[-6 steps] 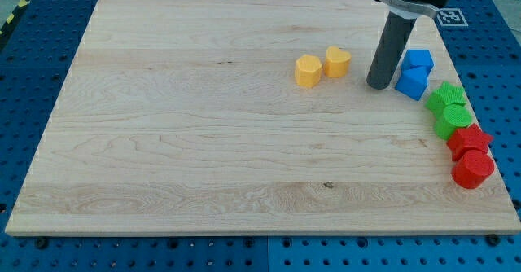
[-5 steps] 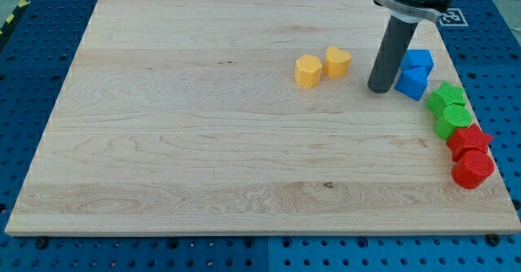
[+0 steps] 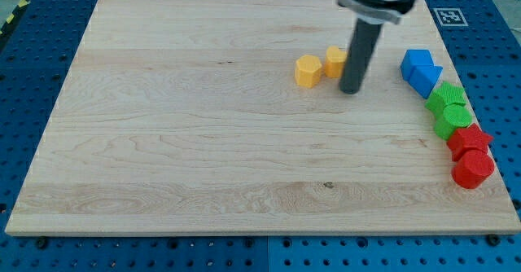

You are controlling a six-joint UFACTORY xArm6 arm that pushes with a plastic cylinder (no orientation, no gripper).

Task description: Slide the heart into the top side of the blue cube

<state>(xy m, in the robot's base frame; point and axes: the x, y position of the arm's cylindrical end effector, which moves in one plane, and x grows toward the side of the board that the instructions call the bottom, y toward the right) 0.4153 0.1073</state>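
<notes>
The yellow heart (image 3: 334,61) lies on the wooden board (image 3: 203,142) right of centre near the view's top, partly hidden behind my rod. A yellow hexagon block (image 3: 308,71) sits just to its left. My tip (image 3: 351,89) rests on the board just below and right of the heart, close to it. The blue cube (image 3: 427,79) lies near the board's right edge, with a second blue block (image 3: 415,61) touching its lower right. The tip is well left of the blue blocks.
Two green blocks (image 3: 448,98) (image 3: 452,121) and two red blocks (image 3: 469,139) (image 3: 473,169) line the board's right edge below the blue ones. A blue pegboard (image 3: 24,101) surrounds the board.
My tip has moved left, away from the blue blocks to beside the yellow heart. The second blue block sits slightly further right than before.
</notes>
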